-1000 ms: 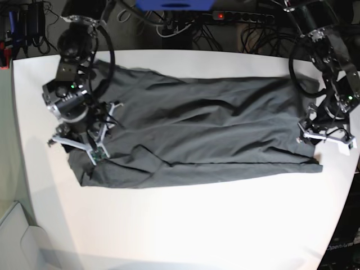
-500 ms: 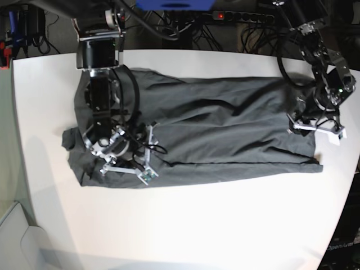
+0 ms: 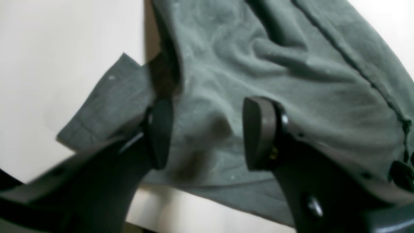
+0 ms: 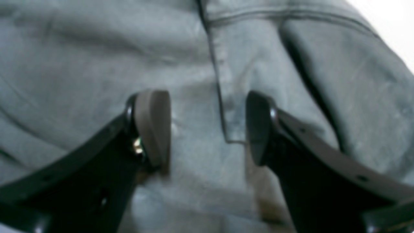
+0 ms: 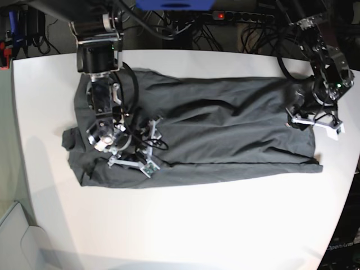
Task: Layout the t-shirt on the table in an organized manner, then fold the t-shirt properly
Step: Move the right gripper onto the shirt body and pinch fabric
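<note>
The t-shirt point(image 5: 219, 126) lies spread on the table point(image 5: 197, 225); left gripper point(image 3: 207, 132) and right gripper point(image 4: 207, 126) gape apart above it.

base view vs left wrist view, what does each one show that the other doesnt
Only the base view shows the whole t-shirt folded into a long band across the table, the right end effector over its opposite end, and cables behind. Only the left wrist view shows, close up, the left end effector with jaws apart, a fabric corner poking out, and a stitched seam. Both show the left end effector over the shirt's edge beside white tabletop.
</note>
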You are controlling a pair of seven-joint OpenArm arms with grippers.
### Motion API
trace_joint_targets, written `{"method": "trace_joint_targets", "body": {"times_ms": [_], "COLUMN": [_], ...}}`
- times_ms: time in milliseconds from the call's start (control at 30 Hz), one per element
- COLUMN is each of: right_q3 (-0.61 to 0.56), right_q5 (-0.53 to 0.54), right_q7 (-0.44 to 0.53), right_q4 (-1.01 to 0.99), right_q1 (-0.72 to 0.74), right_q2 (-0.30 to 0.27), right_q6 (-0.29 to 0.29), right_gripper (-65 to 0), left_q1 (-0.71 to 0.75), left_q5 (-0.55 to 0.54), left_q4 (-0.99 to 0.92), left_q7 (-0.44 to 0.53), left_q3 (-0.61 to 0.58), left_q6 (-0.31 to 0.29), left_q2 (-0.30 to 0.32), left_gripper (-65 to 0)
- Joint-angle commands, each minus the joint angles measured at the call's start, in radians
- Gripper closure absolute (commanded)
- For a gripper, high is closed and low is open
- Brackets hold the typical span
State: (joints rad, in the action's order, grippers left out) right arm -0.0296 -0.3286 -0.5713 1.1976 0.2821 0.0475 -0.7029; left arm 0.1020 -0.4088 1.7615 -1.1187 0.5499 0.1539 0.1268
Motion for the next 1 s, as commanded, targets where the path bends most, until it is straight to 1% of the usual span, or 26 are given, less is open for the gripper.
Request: {"method": "trace_joint_targets", "body": {"times_ms": [0, 67, 267, 433, 467, 567, 667, 767, 967], "right_q3": [0.000, 0.000, 0.000, 0.001, 0.001, 0.000, 0.000, 0.000, 0.001], "right_q5": [0.004, 0.004, 0.004, 0.004, 0.004, 0.004, 0.004, 0.004, 0.004], "right_q7": [0.021, 0.038, 0.040, 0.040, 0.040, 0.040, 0.040, 0.041, 0.115], "right_q4": [0.008, 0.008, 0.009, 0.009, 0.009, 0.008, 0.008, 0.008, 0.008], "right_q1": [0.022, 0.022, 0.033, 0.038, 0.038, 0.045, 0.050, 0.050, 0.042], "right_q2": [-0.010, -0.011, -0.025, -0.025, -0.025, -0.025, -0.025, -0.025, -0.025], "right_q6": [0.005, 0.005, 0.005, 0.005, 0.005, 0.005, 0.005, 0.005, 0.005], "right_gripper": [-38.1, -38.1, -38.1, -38.1, -38.1, -38.1, -38.1, -38.1, -38.1], "left_q1": [-0.012, -0.012, -0.012, -0.021, -0.023, -0.012, -0.005, -0.005, 0.005], "left_q5": [-0.005, -0.002, 0.004, 0.004, 0.004, 0.006, 0.006, 0.006, 0.006], "left_q4": [0.019, 0.018, 0.002, -0.097, -0.114, -0.159, -0.216, -0.252, -0.268], "left_q7": [0.009, 0.012, 0.013, 0.015, 0.024, 0.104, 0.141, 0.145, 0.145], "left_q3": [0.003, 0.003, 0.003, 0.003, 0.003, 0.002, -0.001, -0.004, 0.002], "left_q6": [0.000, 0.000, 0.000, 0.000, 0.000, 0.000, 0.000, 0.000, 0.000], "left_q2": [0.007, -0.002, -0.002, 0.006, 0.006, 0.006, 0.007, 0.027, 0.043], "left_gripper": [-34.3, -34.3, -34.3, -34.3, -34.3, -34.3, -34.3, -34.3, -34.3]}}
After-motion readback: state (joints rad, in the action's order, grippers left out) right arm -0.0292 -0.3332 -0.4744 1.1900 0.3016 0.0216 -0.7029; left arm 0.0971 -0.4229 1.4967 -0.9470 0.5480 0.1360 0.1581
